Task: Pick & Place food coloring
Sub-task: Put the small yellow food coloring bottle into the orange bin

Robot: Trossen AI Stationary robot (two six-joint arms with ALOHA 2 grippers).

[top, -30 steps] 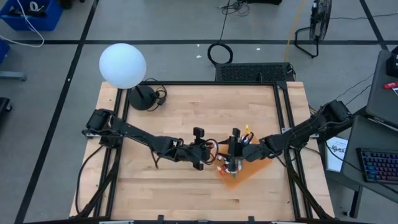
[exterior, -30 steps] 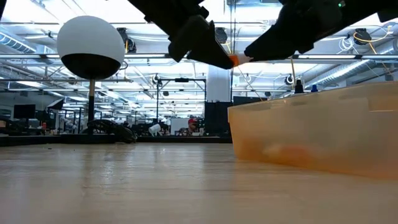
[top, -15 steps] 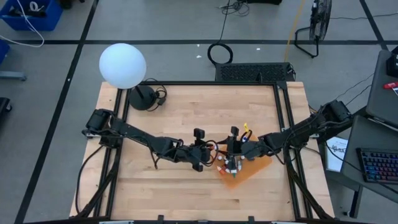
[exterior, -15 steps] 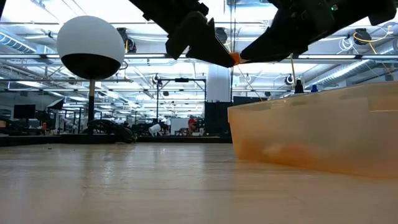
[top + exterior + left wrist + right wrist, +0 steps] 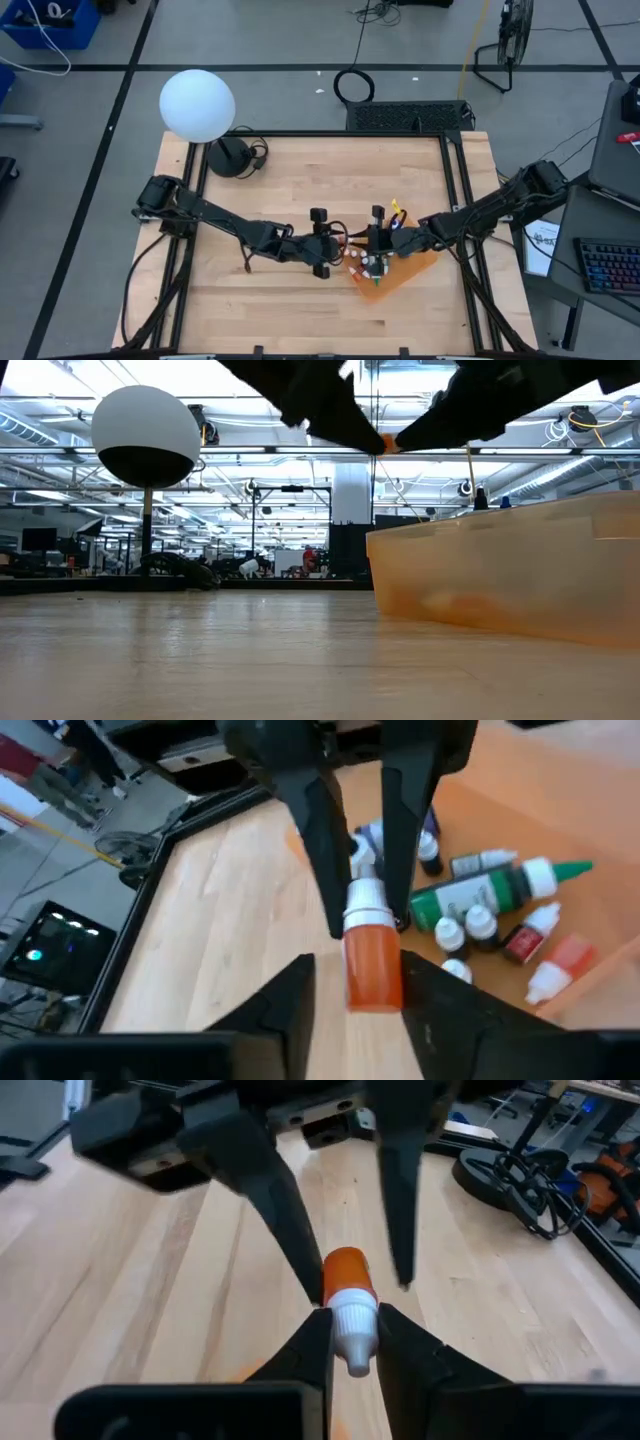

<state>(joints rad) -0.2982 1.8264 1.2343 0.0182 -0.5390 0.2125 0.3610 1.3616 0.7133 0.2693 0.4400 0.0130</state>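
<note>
Left wrist view — unlabelled orange bottle [image 5: 373, 958], body between spread left hand [image 5: 355, 982], cap pinched by right hand [image 5: 360, 920].

Wooden butcher-block table [image 5: 300, 180] in a black frame, on grey floor [image 5: 90, 110] crossed by dark tape lines. White globe lamp [image 5: 197, 105] on a black base at the table's far left corner. Blue bin [image 5: 50, 22] top left, standing fan [image 5: 510, 45] top right, keyboard [image 5: 610, 265] on a desk at right. Low view: big workshop hall, ceiling strip lights [image 5: 250, 450], racks and benches far behind.
</note>
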